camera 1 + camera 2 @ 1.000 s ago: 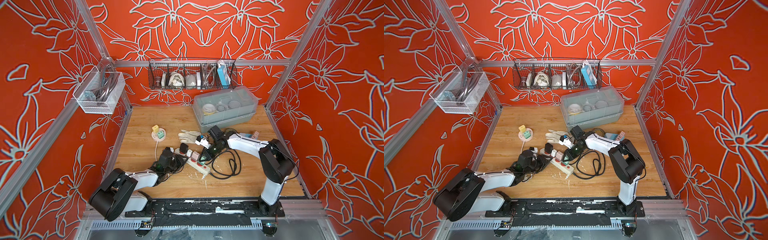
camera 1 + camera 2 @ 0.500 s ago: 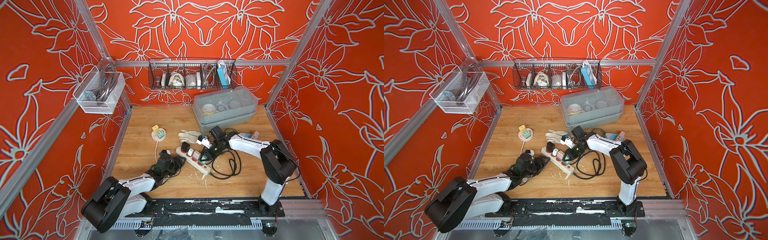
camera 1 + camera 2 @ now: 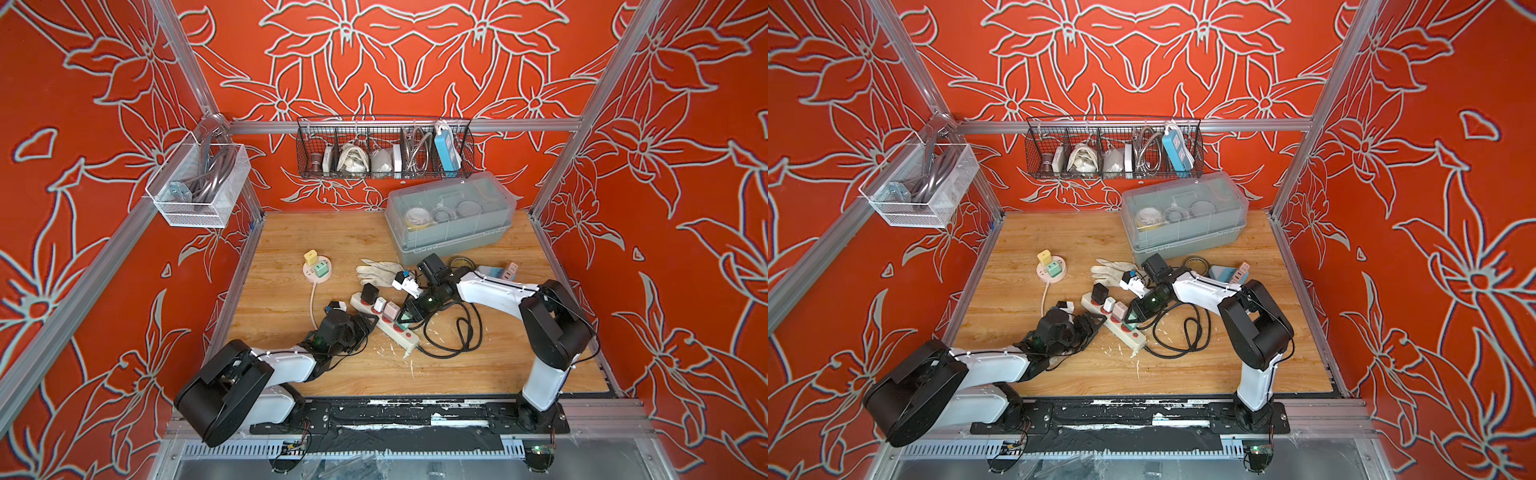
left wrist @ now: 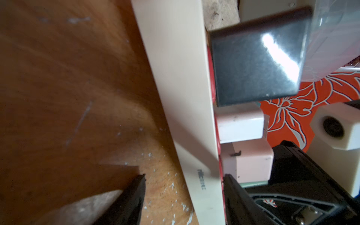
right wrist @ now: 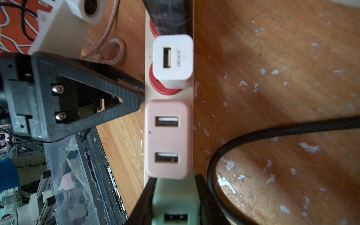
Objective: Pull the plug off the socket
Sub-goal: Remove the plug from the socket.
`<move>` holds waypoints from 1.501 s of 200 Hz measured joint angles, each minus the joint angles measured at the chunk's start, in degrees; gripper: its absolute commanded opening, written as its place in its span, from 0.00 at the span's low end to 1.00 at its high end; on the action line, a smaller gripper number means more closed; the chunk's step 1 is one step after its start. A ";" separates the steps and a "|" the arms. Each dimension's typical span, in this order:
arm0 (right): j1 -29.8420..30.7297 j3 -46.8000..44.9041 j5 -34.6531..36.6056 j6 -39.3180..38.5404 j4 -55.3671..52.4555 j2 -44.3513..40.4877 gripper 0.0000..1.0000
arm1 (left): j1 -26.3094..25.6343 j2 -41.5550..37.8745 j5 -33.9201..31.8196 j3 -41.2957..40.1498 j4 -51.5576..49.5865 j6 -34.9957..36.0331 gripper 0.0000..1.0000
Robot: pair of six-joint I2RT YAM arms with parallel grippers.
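Note:
A cream power strip, the socket (image 3: 404, 338) (image 4: 181, 97), lies slanted on the wooden table. Black (image 4: 253, 64), white (image 5: 172, 58) and pink (image 5: 168, 138) plugs stand in it in a row. At the end of that row a pale green plug (image 5: 175, 200) sits in the strip. My right gripper (image 5: 176, 187) (image 3: 409, 316) is shut on its two sides. My left gripper (image 4: 183, 187) (image 3: 365, 322) is open and low at the strip's near side. One finger is over the table and the other over the strip's top. It holds nothing.
A black cable (image 3: 453, 332) loops right of the strip. A white glove (image 3: 380, 268), a round pink hub (image 3: 317, 278) with small plugs, and a lidded grey bin (image 3: 451, 216) lie farther back. Wire baskets hang on the back wall (image 3: 384, 149) and left wall (image 3: 199, 183).
My left gripper has opened and drawn back a little from the strip's far end toward the table's front. The right gripper has stayed shut on the green plug.

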 measured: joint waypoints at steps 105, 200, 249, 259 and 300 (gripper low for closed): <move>0.81 -0.66 0.87 0.13 1.27 0.00 0.00 | -0.90 15.67 0.98 1.03 19.41 -5.22 0.43; 0.79 1.31 6.69 -1.01 -2.40 -1.07 0.00 | -1.49 35.67 0.59 -1.07 48.81 -12.50 0.00; 1.16 2.93 8.07 -3.34 -5.42 -0.94 0.00 | -1.77 42.86 0.31 -0.87 58.25 -12.66 0.00; 1.27 3.32 9.46 -5.03 -6.14 -0.94 0.00 | -1.75 42.88 0.33 -0.87 58.27 -12.41 0.00; -3.39 3.48 4.09 -7.48 -7.98 -1.03 0.00 | -2.25 42.86 1.57 1.14 57.72 -12.59 0.00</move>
